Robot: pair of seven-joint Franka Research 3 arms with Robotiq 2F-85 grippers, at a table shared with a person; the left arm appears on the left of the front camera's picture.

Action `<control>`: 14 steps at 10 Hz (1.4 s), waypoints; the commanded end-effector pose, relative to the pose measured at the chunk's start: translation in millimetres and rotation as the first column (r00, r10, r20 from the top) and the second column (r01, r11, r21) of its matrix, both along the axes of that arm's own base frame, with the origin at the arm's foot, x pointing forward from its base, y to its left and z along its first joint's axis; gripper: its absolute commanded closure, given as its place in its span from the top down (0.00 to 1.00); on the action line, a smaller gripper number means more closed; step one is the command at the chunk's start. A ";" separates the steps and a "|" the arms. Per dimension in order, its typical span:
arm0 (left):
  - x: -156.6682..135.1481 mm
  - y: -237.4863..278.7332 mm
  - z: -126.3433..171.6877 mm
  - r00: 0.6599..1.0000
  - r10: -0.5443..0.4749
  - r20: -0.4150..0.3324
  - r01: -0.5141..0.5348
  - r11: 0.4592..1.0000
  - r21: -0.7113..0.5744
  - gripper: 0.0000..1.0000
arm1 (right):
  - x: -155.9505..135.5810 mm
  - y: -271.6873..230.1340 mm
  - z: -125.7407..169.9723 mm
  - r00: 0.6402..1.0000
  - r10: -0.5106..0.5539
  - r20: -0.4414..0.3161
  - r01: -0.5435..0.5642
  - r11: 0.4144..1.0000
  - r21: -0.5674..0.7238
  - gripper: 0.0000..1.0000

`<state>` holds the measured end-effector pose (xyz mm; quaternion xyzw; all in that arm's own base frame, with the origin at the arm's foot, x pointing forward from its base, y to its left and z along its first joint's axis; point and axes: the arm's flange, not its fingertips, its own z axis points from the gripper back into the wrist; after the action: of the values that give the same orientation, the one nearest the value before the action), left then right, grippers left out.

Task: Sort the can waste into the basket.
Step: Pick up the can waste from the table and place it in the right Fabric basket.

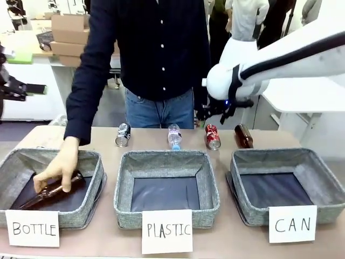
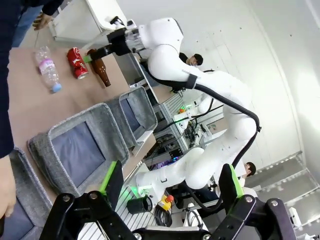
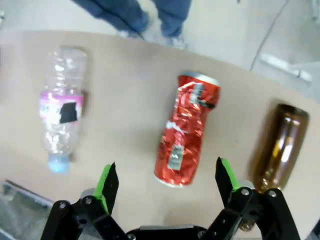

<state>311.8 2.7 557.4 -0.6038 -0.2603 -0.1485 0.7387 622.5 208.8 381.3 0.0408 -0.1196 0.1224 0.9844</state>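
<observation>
The red dented can (image 1: 213, 137) lies on the table behind the baskets, between a clear plastic bottle (image 1: 174, 136) and a brown bottle (image 1: 243, 136). My right gripper (image 1: 211, 113) hovers just above it, open; in the right wrist view the red can (image 3: 187, 127) lies lengthwise between and ahead of the spread fingers of the gripper (image 3: 165, 172). The silver and black can (image 1: 123, 135) lies further left. The grey basket (image 1: 323, 186) with the "CAN" card stands at the front right, nothing in it. My left gripper (image 2: 170, 187) is open and raised at the left, holding nothing.
A person stands at the far side; a hand (image 1: 56, 170) holds a brown bottle inside the "BOTTLE" basket (image 1: 89, 162) at the left. The "PLASTIC" basket (image 1: 207, 181) stands in the middle. The brown bottle (image 3: 280, 140) lies close beside the red can.
</observation>
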 end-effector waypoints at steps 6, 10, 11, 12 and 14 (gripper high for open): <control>1.3 -1.3 1.3 1.000 -0.004 0.025 0.005 1.000 -0.022 1.00 | 29.3 1.5 -62.6 0.984 -0.103 -0.144 0.087 0.989 -0.118 1.00; 1.3 -1.3 1.3 1.000 -0.004 0.025 0.005 1.000 -0.022 1.00 | 29.5 -2.4 -63.9 0.982 -0.135 -0.133 0.123 0.988 -0.093 1.00; 1.3 -1.3 1.3 1.000 -0.004 0.025 0.005 1.000 -0.022 1.00 | 30.3 -2.4 -65.0 0.979 -0.145 -0.141 0.133 0.987 -0.092 1.00; 1.3 -1.3 1.3 1.000 -0.004 0.025 0.005 1.000 -0.022 1.00 | 31.4 -2.0 -65.8 0.978 -0.152 -0.144 0.140 0.986 -0.094 0.44; 1.3 -1.3 1.3 1.000 -0.004 0.025 0.005 1.000 -0.022 1.00 | 33.6 -1.7 -65.9 0.978 -0.143 -0.150 0.131 0.987 -0.088 0.00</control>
<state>311.7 2.9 557.6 -0.6037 -0.2606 -0.1485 0.7386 649.0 204.9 313.5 0.0058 -0.0417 0.0695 0.9967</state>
